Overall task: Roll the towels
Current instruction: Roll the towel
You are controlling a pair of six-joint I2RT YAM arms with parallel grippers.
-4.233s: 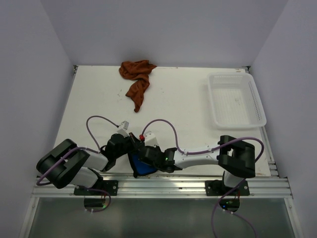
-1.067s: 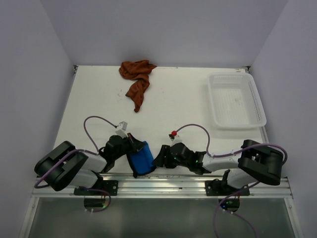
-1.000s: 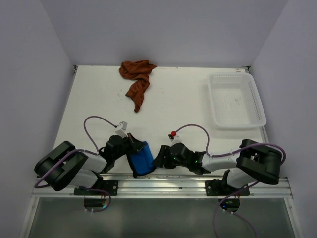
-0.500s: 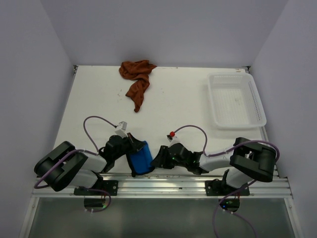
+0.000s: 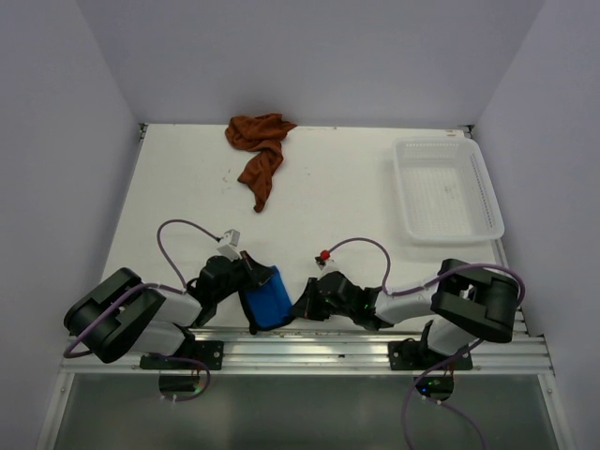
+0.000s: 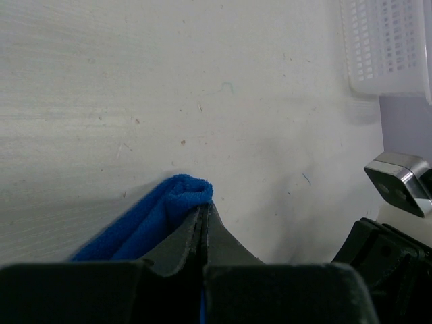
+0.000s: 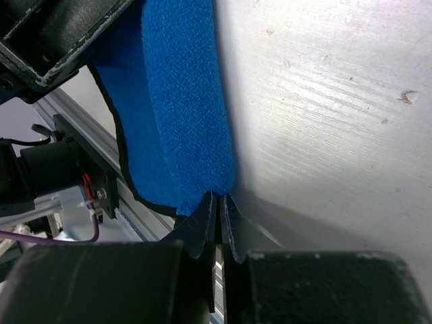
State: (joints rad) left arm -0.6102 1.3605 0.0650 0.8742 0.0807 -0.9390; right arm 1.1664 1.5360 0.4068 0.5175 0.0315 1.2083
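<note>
The blue towel (image 5: 264,298) lies folded and mostly flat, with a thick fold along its right edge, at the table's near edge, between my two grippers. My left gripper (image 5: 251,278) is shut on its left end; in the left wrist view the jaws (image 6: 202,209) are pressed together with blue cloth (image 6: 148,226) at the tip and a blue sliver between them. My right gripper (image 5: 298,307) is shut, its tips (image 7: 219,199) closed on the near end of the towel's (image 7: 182,101) fold. The rust-brown towel (image 5: 260,155) lies crumpled at the far left-centre.
A white mesh basket (image 5: 403,187) stands at the far right; its corner shows in the left wrist view (image 6: 385,47). The metal front rail (image 5: 309,347) runs just below the blue towel. The right arm's body (image 6: 388,253) is close on the left gripper's right.
The right gripper, earlier on the towel, had let go and drawn back right; over the last second it crept left to close on the fold. The left gripper and towel stay put.
</note>
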